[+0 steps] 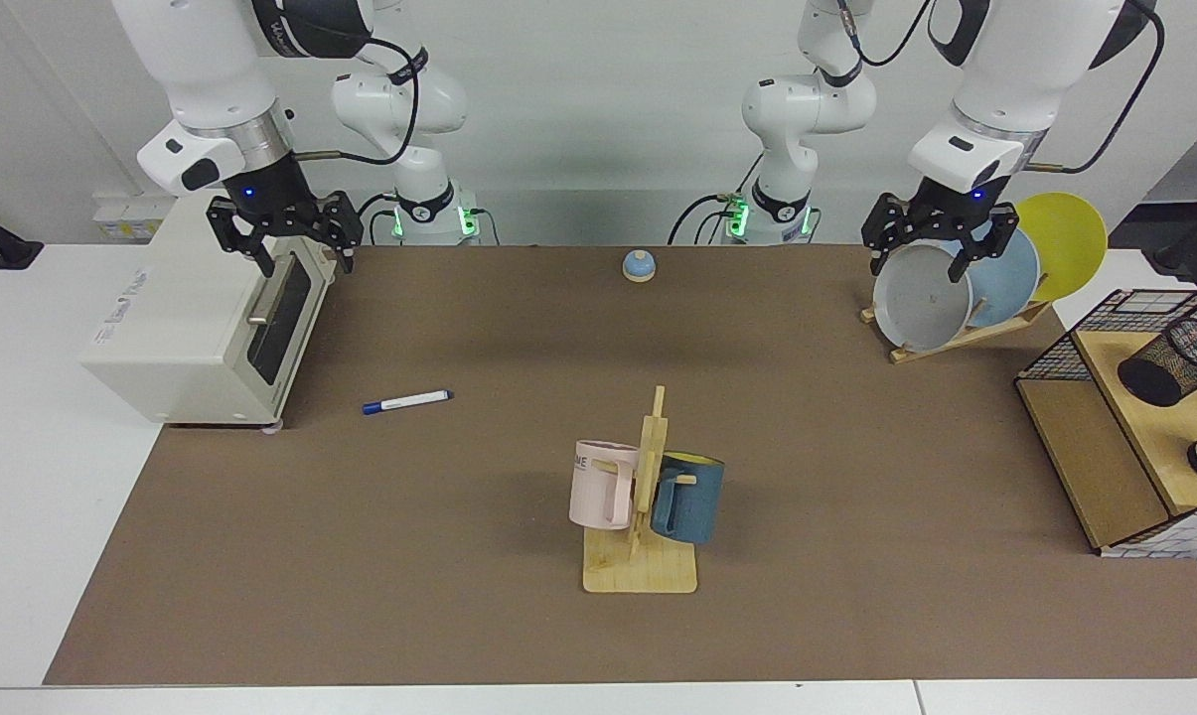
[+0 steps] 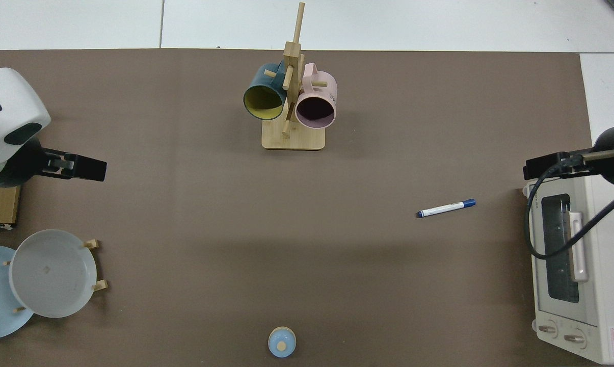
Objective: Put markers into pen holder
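Brown matting (image 1: 459,556) is seen across the whole work surface. The marker (image 1: 406,401) is found lying flat on it, near the front corner of the toaster oven (image 1: 191,328), its blue cap pointed toward that oven; nothing touches it. In the top view the marker (image 2: 445,208) is noted well apart from the mug rack.

The pen holder (image 1: 1174,360) is seen on its side, or steeply tilted, on the wooden floor of the wire basket (image 1: 1045,362) at the side edge of the table, mouth turned up and outward. Whether it leans on the basket wall cannot be made out from this angle.

The right gripper (image 1: 284,256) is held in the air above the oven's front top edge, fingers spread wide and nothing between them. In the top view the same gripper (image 2: 546,165) is seen edge-on over the oven corner.

The left gripper (image 1: 931,256) is held above the grey plate (image 1: 921,298) in the plate rack, fingers likewise parted and empty. From above it (image 2: 85,168) is seen clear of the plates.

A wooden mug rack (image 1: 643,556) is noted mid-table with a pink mug (image 1: 600,484) and a blue mug (image 1: 689,497) hung on it. A small blue knob-shaped object (image 1: 639,265) is noted at the far side of the mat.
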